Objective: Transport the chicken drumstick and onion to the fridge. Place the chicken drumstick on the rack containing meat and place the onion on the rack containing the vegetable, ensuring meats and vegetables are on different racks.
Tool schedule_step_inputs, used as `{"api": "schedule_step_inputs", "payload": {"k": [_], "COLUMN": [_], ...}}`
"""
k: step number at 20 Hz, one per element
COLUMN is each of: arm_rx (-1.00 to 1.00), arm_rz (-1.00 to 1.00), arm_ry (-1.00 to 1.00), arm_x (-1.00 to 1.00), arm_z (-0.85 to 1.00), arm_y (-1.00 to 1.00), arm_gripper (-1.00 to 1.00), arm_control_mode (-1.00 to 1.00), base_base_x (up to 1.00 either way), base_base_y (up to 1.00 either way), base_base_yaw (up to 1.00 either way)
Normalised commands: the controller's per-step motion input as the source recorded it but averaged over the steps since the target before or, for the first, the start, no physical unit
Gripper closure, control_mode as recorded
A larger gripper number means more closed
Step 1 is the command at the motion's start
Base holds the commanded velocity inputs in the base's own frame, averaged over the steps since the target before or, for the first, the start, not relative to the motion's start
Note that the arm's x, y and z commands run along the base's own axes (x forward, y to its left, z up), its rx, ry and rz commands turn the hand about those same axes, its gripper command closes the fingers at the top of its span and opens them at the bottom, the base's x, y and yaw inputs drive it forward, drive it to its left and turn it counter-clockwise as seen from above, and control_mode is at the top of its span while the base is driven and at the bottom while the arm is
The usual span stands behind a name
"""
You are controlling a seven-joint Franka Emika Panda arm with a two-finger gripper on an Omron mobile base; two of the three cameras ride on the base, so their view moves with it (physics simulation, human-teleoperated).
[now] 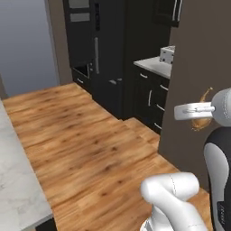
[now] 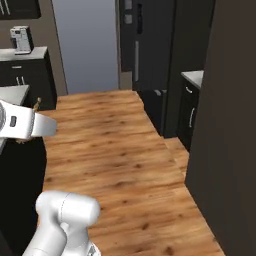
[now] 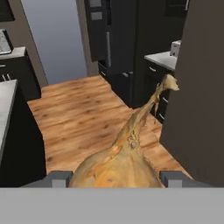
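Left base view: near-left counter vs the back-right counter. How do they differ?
The near-left counter has a grey-veined marble top, while the back-right counter looks plain and pale. The back-right counter carries a small white appliance; the near-left counter shows none in frame. The near-left counter lies close to the base, the back-right one across the wood floor. Both are pale, flat tops.

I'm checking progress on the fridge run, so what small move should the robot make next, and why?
Probably keep the gripper shut on the golden-brown onion and drive the base forward over the wooden plank floor toward the tall dark appliance with the long handle, which may be the fridge. The onion sits between the gripper's fingers, and no open shelves are in sight yet.
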Motion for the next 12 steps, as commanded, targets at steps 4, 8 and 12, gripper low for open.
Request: {"api": "schedule_step_inputs", "payload": {"k": [4, 8, 12], "arm_rx": [0.00, 0.00, 0.00], "arm_rz": [0.00, 0.00, 0.00], "arm_ry": [0.00, 0.00, 0.00], "arm_x": [0.00, 0.00, 0.00], "arm_z": [0.00, 0.00, 0.00], "arm_y": [0.00, 0.00, 0.00], "arm_gripper": [1.00, 1.00, 1.00], "arm_control_mode": [1.00, 1.00, 1.00], "base_base_x": [1.00, 1.00, 1.00], "base_base_y": [-0.64, -0.60, -0.06], "base_base_yaw": [0.38, 0.33, 0.14]}}
